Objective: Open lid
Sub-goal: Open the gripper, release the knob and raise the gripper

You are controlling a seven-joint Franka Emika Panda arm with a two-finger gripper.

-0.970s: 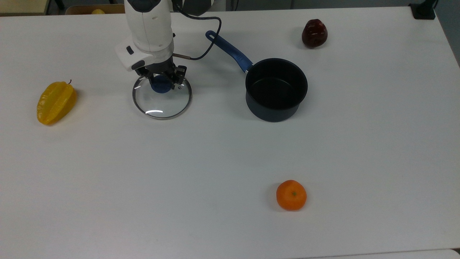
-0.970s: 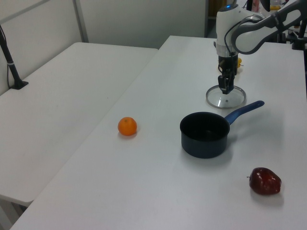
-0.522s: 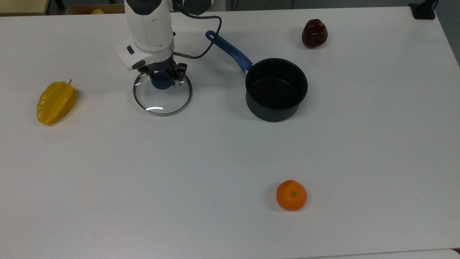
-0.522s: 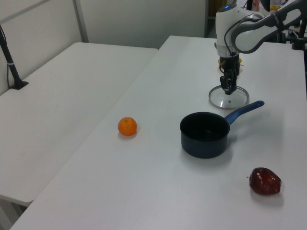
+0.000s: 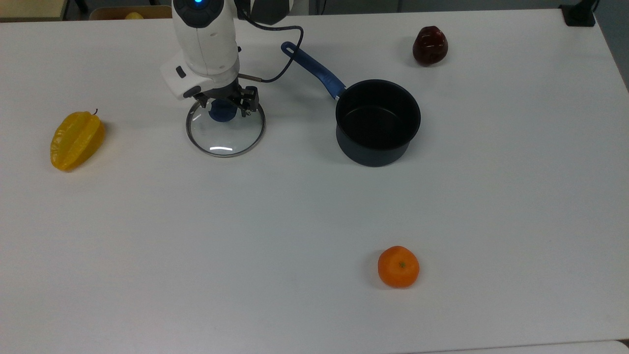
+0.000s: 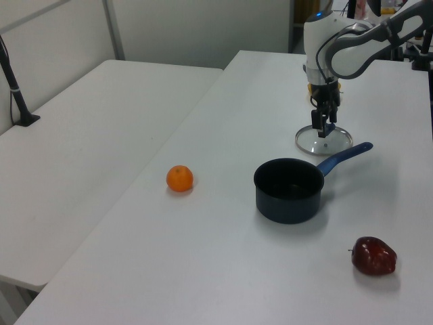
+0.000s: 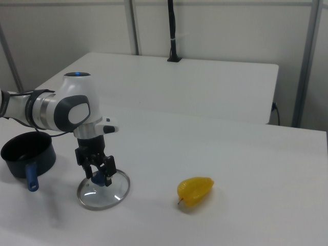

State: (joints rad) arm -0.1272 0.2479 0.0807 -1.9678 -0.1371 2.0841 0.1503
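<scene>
1. Top view: lid flat on bench, at nine o'clock from saucepan, apart from it. Tool straddling blue knob, letting go of it.
2. Left view: lid at one o'clock from pan; grip on knob impossible to tell.
3. Right view: starfruit at three o'clock from lid.

Surface and material finish, tabletop scene

Lid: clear glass, glossy with a bright glint, thin metal rim, blue knob of matt plastic look. Pan: dark matt coating inside and out, blue handle smooth with slight sheen. Table: white, smooth, matt. Arm: glossy white plastic shell. Starfruit: waxy yellow. Apple: dark red, shiny. Orange: dull, finely dimpled.
</scene>
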